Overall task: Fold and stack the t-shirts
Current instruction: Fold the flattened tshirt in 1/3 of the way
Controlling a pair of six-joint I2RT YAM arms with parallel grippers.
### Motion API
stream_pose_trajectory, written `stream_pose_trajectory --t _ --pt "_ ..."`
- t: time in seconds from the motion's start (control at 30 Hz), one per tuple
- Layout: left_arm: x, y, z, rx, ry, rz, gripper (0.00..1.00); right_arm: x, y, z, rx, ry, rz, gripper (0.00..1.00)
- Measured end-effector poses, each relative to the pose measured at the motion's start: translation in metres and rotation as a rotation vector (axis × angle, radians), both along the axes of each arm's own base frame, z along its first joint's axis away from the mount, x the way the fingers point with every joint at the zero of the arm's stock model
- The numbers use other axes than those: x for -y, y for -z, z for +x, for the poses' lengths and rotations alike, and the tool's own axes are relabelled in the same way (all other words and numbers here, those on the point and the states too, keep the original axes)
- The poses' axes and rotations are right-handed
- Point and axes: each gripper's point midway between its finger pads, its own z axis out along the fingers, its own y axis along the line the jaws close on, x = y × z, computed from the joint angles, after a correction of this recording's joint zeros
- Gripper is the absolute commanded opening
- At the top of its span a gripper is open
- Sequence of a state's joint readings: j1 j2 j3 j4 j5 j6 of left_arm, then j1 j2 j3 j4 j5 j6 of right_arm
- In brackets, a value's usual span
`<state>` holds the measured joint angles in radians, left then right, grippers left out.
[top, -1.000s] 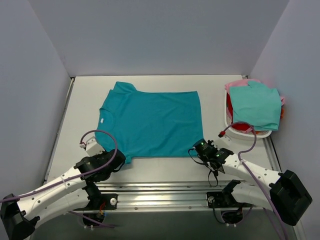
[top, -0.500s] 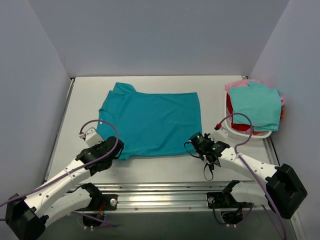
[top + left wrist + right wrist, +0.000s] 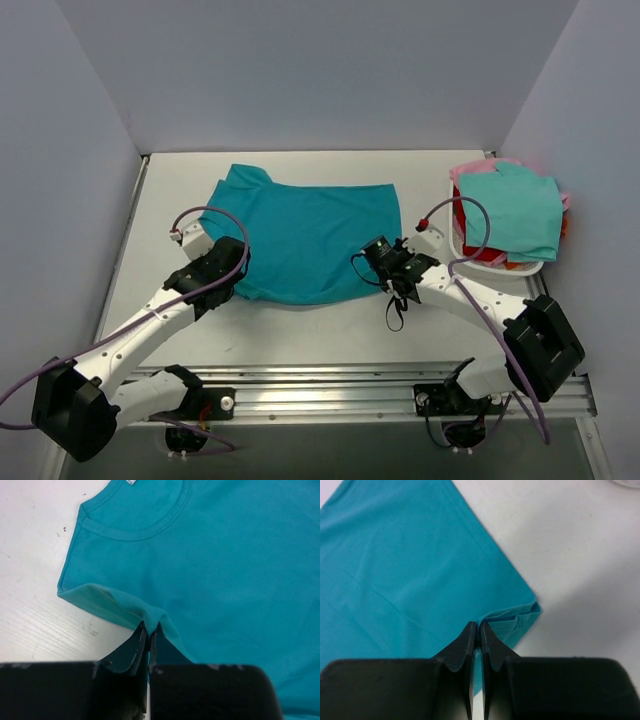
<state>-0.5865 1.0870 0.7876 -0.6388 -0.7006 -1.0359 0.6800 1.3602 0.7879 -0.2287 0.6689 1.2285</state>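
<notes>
A deep teal-blue t-shirt lies spread on the white table, its near edge lifted and folded back over itself. My left gripper is shut on the near sleeve edge of the shirt, by the collar. My right gripper is shut on the near hem corner. An aqua-green t-shirt lies on top of red and pink shirts in the basket.
A white plastic basket stands at the right edge of the table. Grey walls close in the left, back and right. A metal rail runs along the near edge by the arm bases.
Both grippers have moved away from the near edge toward the back, carrying the shirt's near edge with them, so the near part now folds over the rest.
</notes>
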Motion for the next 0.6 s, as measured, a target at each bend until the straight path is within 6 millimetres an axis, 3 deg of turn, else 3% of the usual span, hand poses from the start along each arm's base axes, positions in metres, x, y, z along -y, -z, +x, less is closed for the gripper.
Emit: stream_pose_trajectory --t 0.17,0.33,0.6 --pt "-0.002 -0.001 0.02 0.008 -0.007 0.016 0.02 -0.002 -0.009 0.023 0.013 0.039 -0.028 0.0" --pt "-0.001 0.012 0.042 -0.013 0.008 0.037 0.02 0.005 -0.01 0.045 0.012 0.083 -0.055 0.0" --pt "0.01 0.021 0.086 -0.021 0.065 0.047 0.02 0.011 0.01 0.068 -0.038 0.124 -0.097 0.0"
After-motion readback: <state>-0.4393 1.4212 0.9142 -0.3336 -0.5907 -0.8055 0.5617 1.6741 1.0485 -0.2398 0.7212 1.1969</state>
